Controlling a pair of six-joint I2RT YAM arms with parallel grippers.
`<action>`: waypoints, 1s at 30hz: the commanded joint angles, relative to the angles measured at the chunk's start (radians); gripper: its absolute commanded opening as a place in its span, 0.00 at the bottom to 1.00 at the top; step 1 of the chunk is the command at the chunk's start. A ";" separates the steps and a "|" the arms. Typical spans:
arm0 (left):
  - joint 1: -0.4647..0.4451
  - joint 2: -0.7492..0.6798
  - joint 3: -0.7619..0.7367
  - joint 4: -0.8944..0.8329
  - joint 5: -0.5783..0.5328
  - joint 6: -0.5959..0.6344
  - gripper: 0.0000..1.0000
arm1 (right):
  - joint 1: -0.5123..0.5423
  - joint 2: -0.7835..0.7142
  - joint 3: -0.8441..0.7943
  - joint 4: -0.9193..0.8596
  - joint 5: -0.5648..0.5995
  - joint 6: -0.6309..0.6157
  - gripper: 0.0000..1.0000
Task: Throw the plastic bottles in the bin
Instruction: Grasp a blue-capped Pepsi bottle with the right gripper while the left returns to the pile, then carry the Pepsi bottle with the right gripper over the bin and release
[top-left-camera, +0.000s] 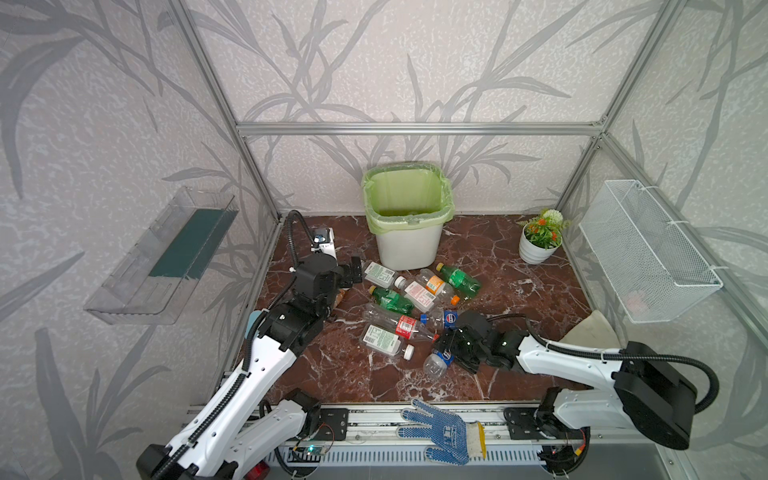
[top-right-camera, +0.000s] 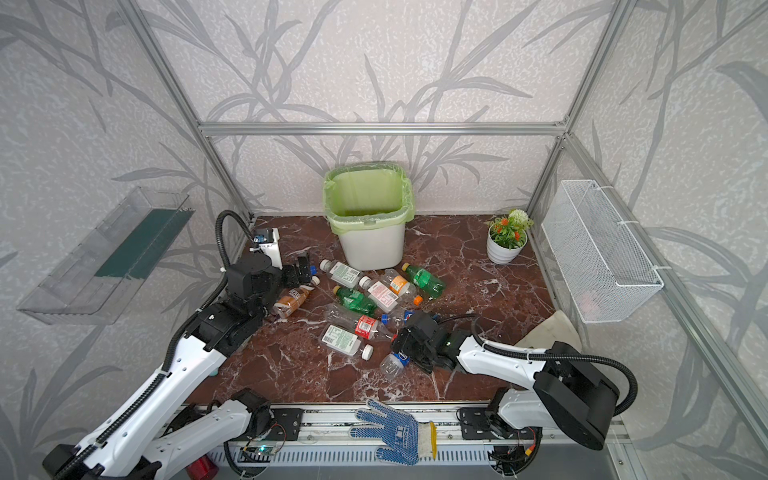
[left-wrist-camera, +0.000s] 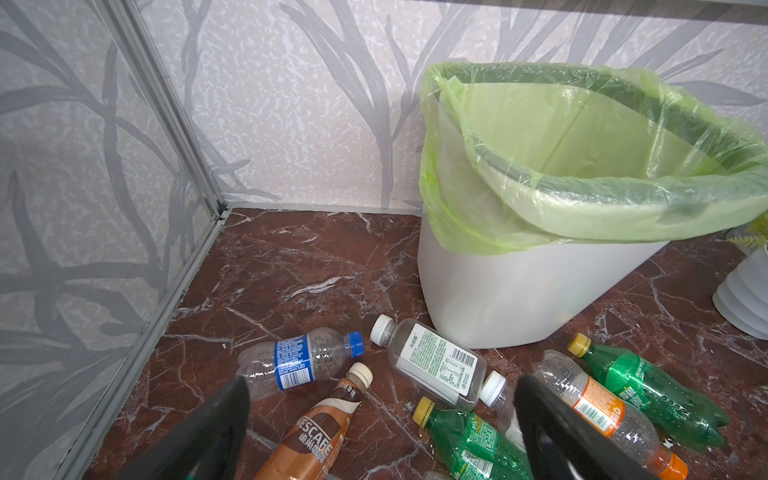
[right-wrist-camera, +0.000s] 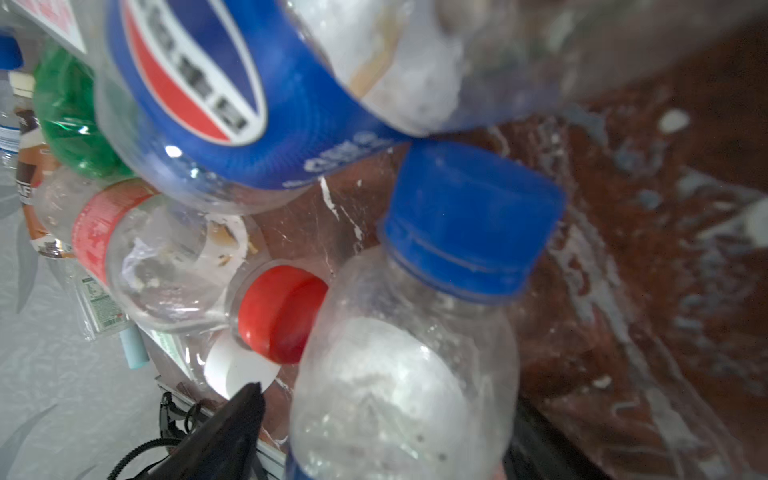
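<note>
Our left gripper (top-left-camera: 353, 272) hangs near the left edge of the red-brown marble bench (top-left-camera: 498, 291), about halfway back. Its jaws stand wide apart. In the left wrist view the two black fingers (left-wrist-camera: 216, 428) frame open space and nothing is held between them. Below lie a brown coffee bottle (left-wrist-camera: 316, 436) and a small clear bottle with a blue label (left-wrist-camera: 295, 365).

Our right gripper (top-left-camera: 446, 353) is down at the near side of the heap, about midway across the bench. Its jaws are set partly open around a clear bottle with a blue cap (top-left-camera: 432, 365). In the right wrist view that bottle (right-wrist-camera: 407, 374) fills the space between the fingers. One dark finger (right-wrist-camera: 232, 428) sits just beside the bottle's wall with a thin gap showing. The other side is hidden behind the bottle, but no grip has been made yet.

The plastic bottles (top-left-camera: 422, 296) lie on their sides in a loose heap in the middle of the bench, several touching or overlapping. The bin (top-left-camera: 409, 249), white with a light green bag, stands upright at the middle of the far edge, just behind the heap. From these views we cannot make out any bottles inside it.
</note>
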 joint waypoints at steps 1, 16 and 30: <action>0.013 -0.022 -0.022 -0.024 -0.032 -0.002 0.99 | 0.004 0.015 -0.005 -0.021 0.005 0.014 0.75; 0.074 -0.022 -0.047 -0.035 -0.049 -0.045 0.99 | -0.013 -0.209 -0.020 -0.180 0.067 -0.062 0.47; 0.238 0.028 -0.144 -0.050 0.026 -0.189 0.99 | -0.435 -0.437 0.771 -0.460 0.223 -0.848 0.47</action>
